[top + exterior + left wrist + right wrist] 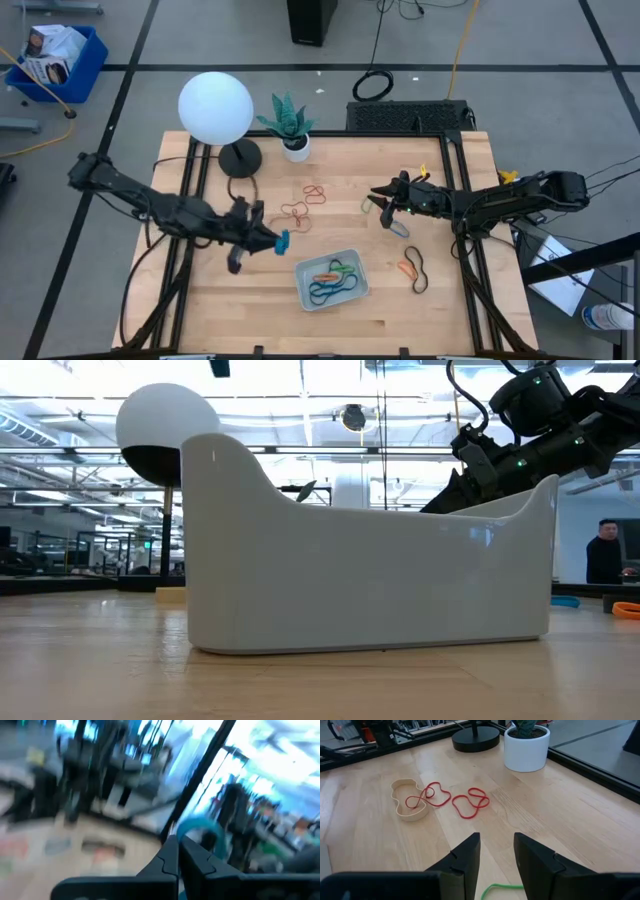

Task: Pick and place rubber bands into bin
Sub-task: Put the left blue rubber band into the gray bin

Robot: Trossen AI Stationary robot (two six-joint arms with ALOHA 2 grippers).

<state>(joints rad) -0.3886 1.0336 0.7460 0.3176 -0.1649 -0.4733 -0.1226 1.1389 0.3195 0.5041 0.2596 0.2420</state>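
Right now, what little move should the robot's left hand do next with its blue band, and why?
Probably carry it a bit farther toward the bin. The left hand is shut on a blue rubber band, beside the bin rather than above it, so letting go now would likely miss.

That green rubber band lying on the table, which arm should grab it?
Probably the right. Its open pincer hovers just above the green rubber band, while the left pincer is shut on a blue rubber band near the bin.
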